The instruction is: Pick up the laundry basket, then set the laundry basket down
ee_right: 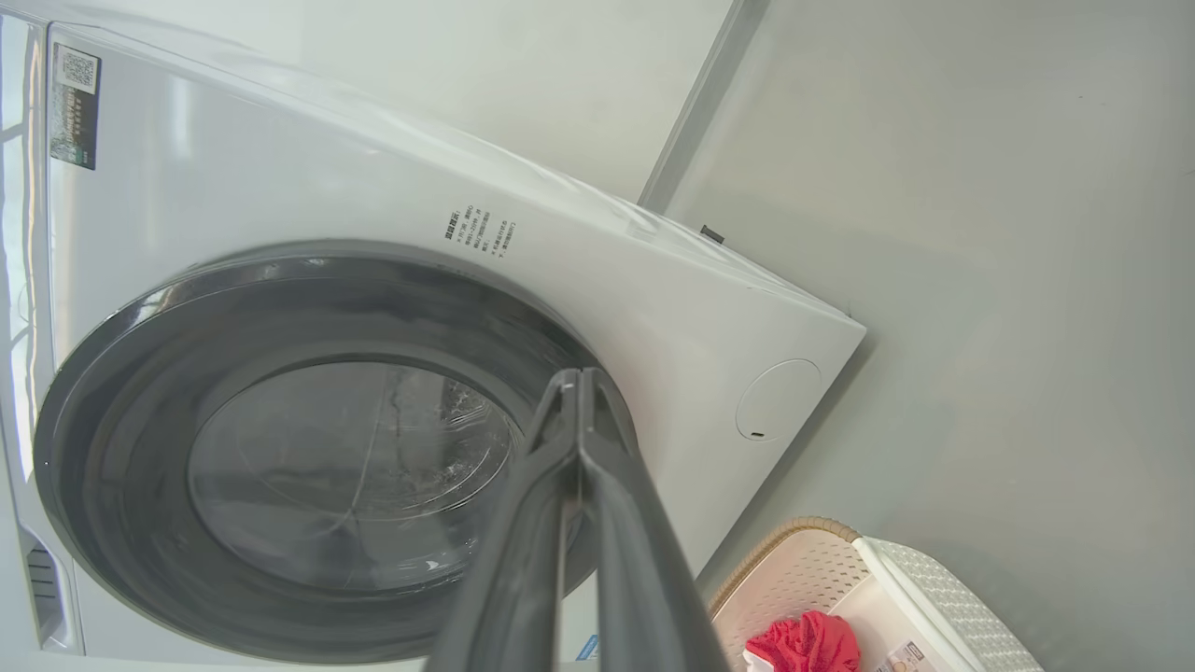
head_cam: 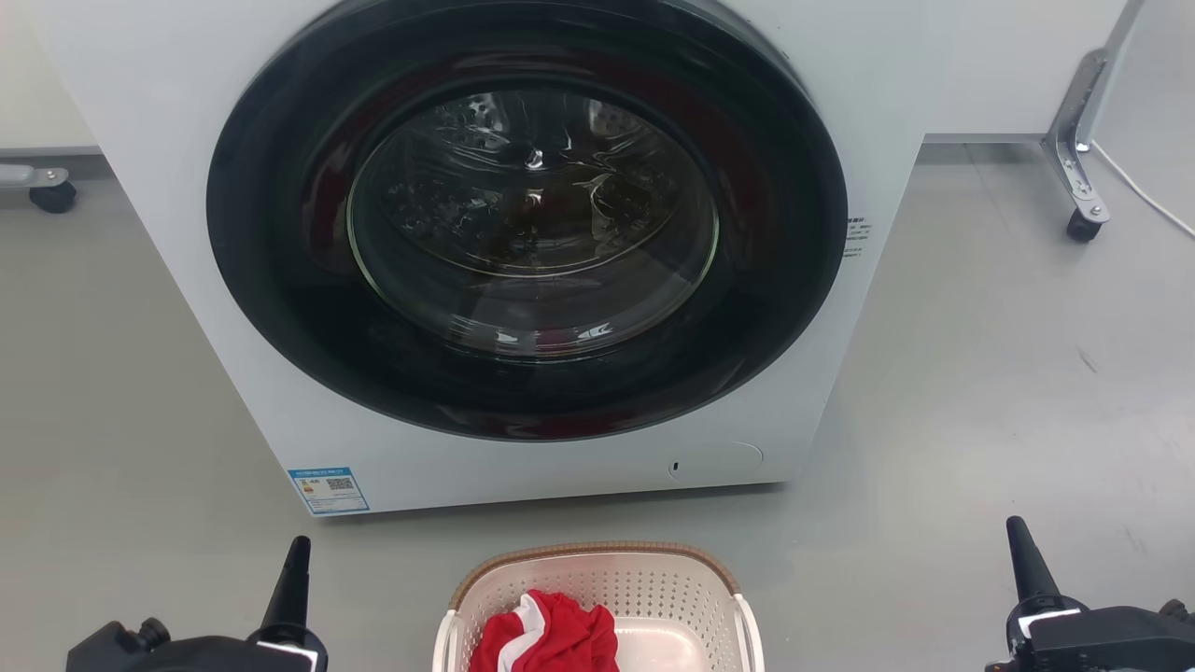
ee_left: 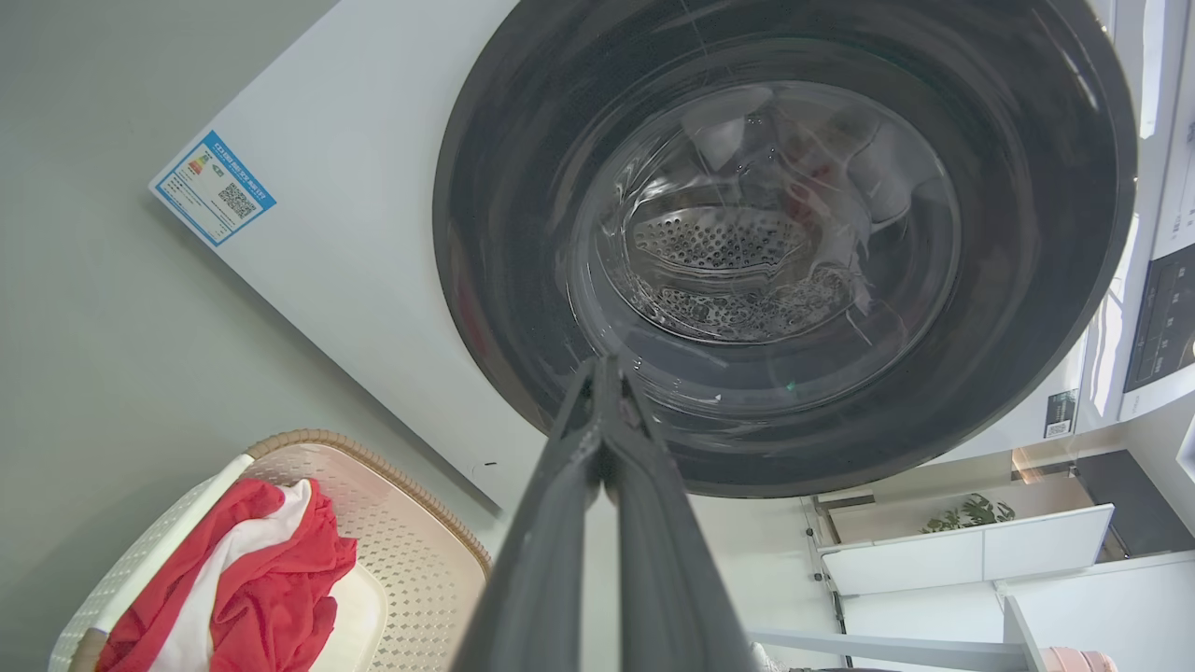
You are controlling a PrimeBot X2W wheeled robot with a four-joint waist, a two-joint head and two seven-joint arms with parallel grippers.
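Two grippers are low in the head view, and both have their fingers pressed together with nothing between them. Of my left gripper [head_cam: 298,551] I see one dark point and a part of the black body; the bottom edge cuts off the rest. My right gripper [head_cam: 1019,537] looks the same on the other side. In each wrist view the two long fingers meet at the tips.

Between the grippers, apart from both, the laundry basket [head_cam: 597,551] stands on the grey floor [head_cam: 1008,373]. Only its far half is visible, because the frame cuts off the near half. Inside lies a crumpled red and white cloth [head_cam: 551,635]; I cannot tell what kind of garment it is.

Behind the basket, near but not touching, is the white washing machine [head_cam: 560,476]. Its round door [head_cam: 532,215] is closed. The glass is dark and full of reflections, so the inside of the drum is hard to read. The top of the machine is out of the frame. A small blue label [head_cam: 329,490] sits at its lower left corner, with print too small to read.
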